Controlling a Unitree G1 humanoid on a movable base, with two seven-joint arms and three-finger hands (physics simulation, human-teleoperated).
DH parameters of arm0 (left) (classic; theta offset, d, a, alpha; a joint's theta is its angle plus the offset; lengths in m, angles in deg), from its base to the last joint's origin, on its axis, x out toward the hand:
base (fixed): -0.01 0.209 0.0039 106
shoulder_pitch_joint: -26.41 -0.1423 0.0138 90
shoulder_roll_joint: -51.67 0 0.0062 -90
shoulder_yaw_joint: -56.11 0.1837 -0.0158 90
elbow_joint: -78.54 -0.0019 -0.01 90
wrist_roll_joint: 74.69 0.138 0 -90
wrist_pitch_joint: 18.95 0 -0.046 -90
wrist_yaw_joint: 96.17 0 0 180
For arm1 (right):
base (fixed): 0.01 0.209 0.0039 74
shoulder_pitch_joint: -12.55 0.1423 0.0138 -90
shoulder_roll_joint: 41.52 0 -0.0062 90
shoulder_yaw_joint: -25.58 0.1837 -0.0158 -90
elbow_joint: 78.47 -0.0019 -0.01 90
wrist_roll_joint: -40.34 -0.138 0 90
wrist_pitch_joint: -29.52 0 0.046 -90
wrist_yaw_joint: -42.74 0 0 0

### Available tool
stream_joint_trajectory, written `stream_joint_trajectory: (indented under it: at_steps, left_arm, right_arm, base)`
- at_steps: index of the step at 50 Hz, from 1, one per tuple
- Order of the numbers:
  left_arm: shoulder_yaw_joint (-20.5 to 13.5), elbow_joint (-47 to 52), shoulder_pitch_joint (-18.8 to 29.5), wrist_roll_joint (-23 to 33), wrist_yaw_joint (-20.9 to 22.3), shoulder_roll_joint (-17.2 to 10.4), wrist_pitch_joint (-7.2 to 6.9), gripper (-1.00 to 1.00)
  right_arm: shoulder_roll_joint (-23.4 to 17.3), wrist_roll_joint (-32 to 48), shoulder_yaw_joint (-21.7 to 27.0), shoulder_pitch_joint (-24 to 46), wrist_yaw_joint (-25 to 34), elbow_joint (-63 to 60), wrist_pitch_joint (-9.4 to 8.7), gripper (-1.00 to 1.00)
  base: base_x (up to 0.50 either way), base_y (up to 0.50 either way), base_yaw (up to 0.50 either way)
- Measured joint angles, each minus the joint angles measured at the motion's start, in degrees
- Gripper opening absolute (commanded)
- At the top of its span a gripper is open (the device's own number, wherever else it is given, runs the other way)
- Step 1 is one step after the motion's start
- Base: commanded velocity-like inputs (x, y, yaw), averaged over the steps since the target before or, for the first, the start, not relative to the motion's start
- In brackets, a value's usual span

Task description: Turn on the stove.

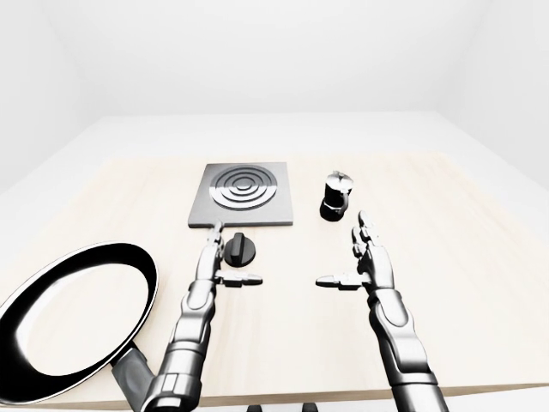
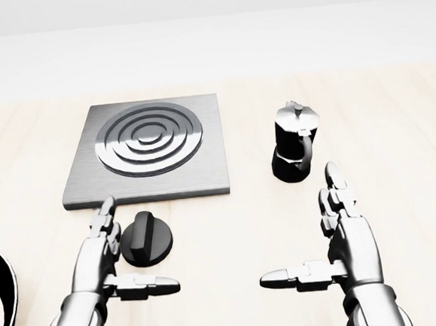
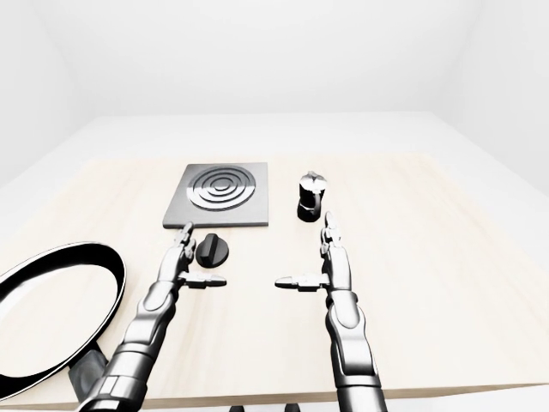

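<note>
1. Left hand lies spread on the table, fingers straight and thumb out sideways, gripping nothing; the knob sits just beside it at three o'clock.
2. At nine o'clock in the left-eye view a frying pan runs off the edge, so its handle is hard to make out.
3. That knob, a black disc with a raised ridge, lies at six o'clock of the stove. It is probably rigid and light to turn; pinching the ridge between thumb and fingers looks best.
4. Right of the stove stands a coffee pot.
5. Right hand is likewise spread and empty, its wrist cut off at the head view's bottom.
</note>
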State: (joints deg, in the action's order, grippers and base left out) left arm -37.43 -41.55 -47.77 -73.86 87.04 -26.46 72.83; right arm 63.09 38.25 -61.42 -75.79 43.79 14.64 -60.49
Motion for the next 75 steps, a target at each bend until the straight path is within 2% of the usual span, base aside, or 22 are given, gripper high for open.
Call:
stream_joint_trajectory:
  at_steps: [7,22,43,50,59,66,75]
  left_arm:
    - [0.15,0.13,-0.2,0.18,0.18,0.03,-0.04,1.0]
    - [1.64,3.91,-3.03,3.3,1.73,0.75,0.19,1.0]
    - [2.41,7.02,-5.08,5.32,3.17,1.34,-0.06,1.0]
    - [2.57,9.08,-6.52,6.25,3.86,1.38,-0.49,1.0]
    - [2.91,12.32,-9.06,7.84,5.51,1.39,-0.64,1.0]
    - [3.36,14.66,-11.11,8.68,7.47,1.46,-0.36,1.0]
    - [5.14,18.64,-12.97,7.71,11.76,2.11,0.81,1.0]
  right_arm:
    - [-0.01,0.04,-0.04,-0.02,0.08,0.1,0.08,1.0]
    - [0.0,0.17,-0.14,-0.04,0.23,-1.4,-1.61,1.0]
    - [0.02,0.22,-0.14,-0.05,0.28,-1.78,-2.05,1.0]
    - [0.02,0.23,-0.14,-0.05,0.29,-1.81,-2.08,1.0]
    - [-0.01,0.2,-0.09,0.14,0.39,-0.01,-0.85,1.0]
    - [-0.04,0.1,-0.05,0.33,0.36,0.74,-0.54,1.0]
    - [-0.07,0.06,-0.05,0.35,0.38,1.02,-0.4,1.0]
  base:
    - [0.0,0.0,0.0]
    - [0.0,0.0,0.0]
    - [0.0,0.0,0.0]
    - [0.0,0.0,0.0]
    - [0.0,0.0,0.0]
    - [0.0,0.0,0.0]
    - [0.0,0.0,0.0]
